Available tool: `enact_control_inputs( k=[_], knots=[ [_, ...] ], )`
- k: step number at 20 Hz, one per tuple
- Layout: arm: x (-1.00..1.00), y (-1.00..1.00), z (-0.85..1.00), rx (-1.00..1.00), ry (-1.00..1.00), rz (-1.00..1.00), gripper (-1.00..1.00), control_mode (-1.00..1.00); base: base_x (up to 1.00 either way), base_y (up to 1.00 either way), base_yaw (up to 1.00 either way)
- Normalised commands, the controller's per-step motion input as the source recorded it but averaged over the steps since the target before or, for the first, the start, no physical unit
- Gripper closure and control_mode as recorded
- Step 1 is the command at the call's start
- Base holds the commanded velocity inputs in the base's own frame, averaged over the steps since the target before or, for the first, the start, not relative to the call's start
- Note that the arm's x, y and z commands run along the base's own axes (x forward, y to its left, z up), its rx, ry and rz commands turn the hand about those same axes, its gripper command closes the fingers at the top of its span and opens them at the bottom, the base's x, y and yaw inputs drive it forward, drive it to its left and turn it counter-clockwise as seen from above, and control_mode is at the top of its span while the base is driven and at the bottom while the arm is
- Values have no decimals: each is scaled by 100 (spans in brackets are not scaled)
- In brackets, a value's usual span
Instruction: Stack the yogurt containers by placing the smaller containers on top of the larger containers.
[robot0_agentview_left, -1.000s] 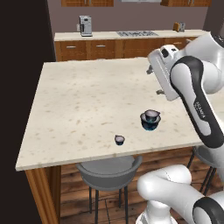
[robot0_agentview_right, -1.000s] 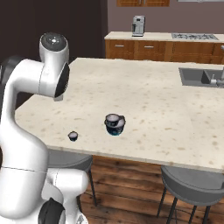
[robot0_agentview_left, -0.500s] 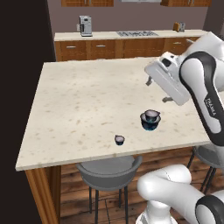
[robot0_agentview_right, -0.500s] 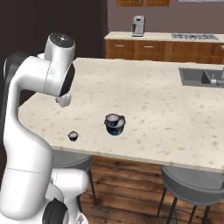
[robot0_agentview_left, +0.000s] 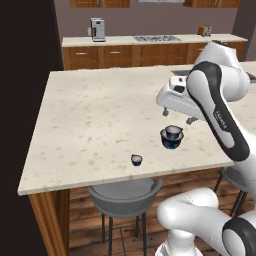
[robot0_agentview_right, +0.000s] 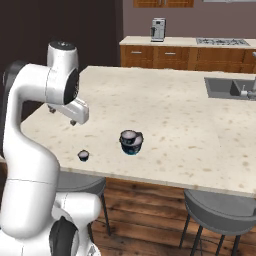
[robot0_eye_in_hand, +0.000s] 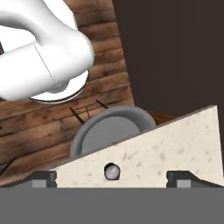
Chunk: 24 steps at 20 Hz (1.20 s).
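Observation:
The larger yogurt container (robot0_agentview_left: 172, 137) (robot0_agentview_right: 131, 142), dark navy with a teal base and pale top, stands upright near the front of the island counter (robot0_agentview_left: 90, 115). The smaller container (robot0_agentview_left: 136, 159) (robot0_agentview_right: 83, 155) sits closer to the front edge, to the left of the big one. My gripper (robot0_agentview_left: 177, 117) (robot0_agentview_right: 62, 116) hangs open high above the counter, touching nothing. In the hand view the small cup (robot0_eye_in_hand: 112, 171) lies centred between the wide-apart fingertips (robot0_eye_in_hand: 181, 177), still far below.
A grey stool (robot0_agentview_left: 125, 192) (robot0_eye_in_hand: 109, 129) stands under the counter's front edge below the small cup. Another stool (robot0_agentview_right: 220, 210) is at the right. A sink (robot0_agentview_right: 230, 87) is set in the counter's far right. A coffee machine (robot0_agentview_left: 98, 29) stands on the back counter.
The hand has swung down and forward over the counter, toward the cups. The jaws stayed open and both cups stayed in place.

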Motion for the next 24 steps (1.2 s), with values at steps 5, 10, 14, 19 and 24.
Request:
enact_control_inputs(
  k=[5,10,14,19,24],
  knots=[
    [-8,0,-68,-5,-1,36,-100,-100,0,0,0],
    [-17,2,-55,-7,-8,29,-100,-100,0,0,0],
    [-4,10,-58,-14,-7,15,-100,-100,0,0,0],
    [0,8,-60,-11,-5,10,-100,-100,0,0,0],
    [0,0,-52,-3,-13,10,-100,-100,0,0,0]
  ],
)
